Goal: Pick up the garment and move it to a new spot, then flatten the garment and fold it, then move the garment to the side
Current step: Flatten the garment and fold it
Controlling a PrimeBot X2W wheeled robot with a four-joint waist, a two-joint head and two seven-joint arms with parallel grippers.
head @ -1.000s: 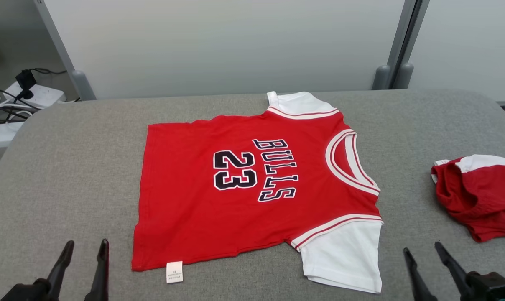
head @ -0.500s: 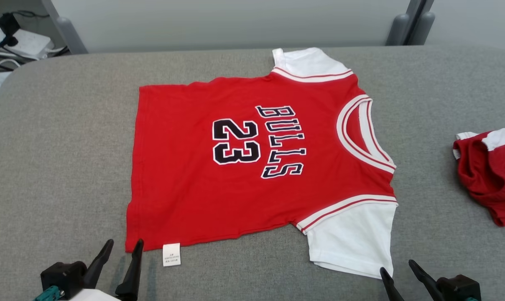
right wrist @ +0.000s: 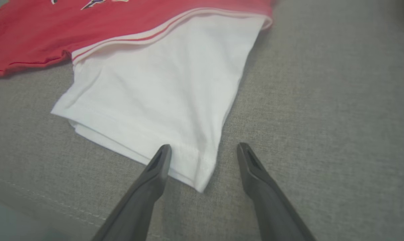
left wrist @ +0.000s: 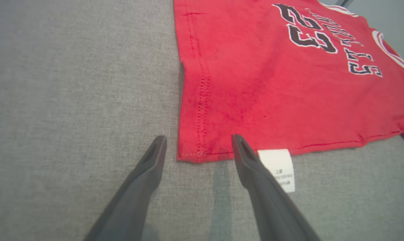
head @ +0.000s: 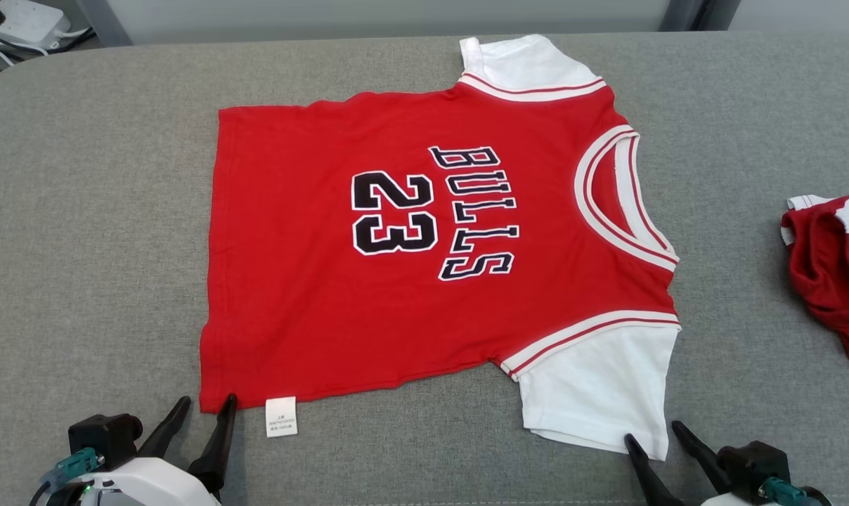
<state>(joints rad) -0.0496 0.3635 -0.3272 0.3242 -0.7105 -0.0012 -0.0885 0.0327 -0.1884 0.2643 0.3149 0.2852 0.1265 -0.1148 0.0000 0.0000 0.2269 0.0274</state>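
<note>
We see the left gripper wide open, empty. The red garment has its hem corner between the fingertips. The right gripper is likewise spread, holding nothing, with the white sleeve corner between its fingers. All flat on the grey surface.

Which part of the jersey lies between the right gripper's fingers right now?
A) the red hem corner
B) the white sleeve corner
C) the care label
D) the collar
B: in the right wrist view, the near corner of the white sleeve lies between the spread fingers of the right gripper.
</note>
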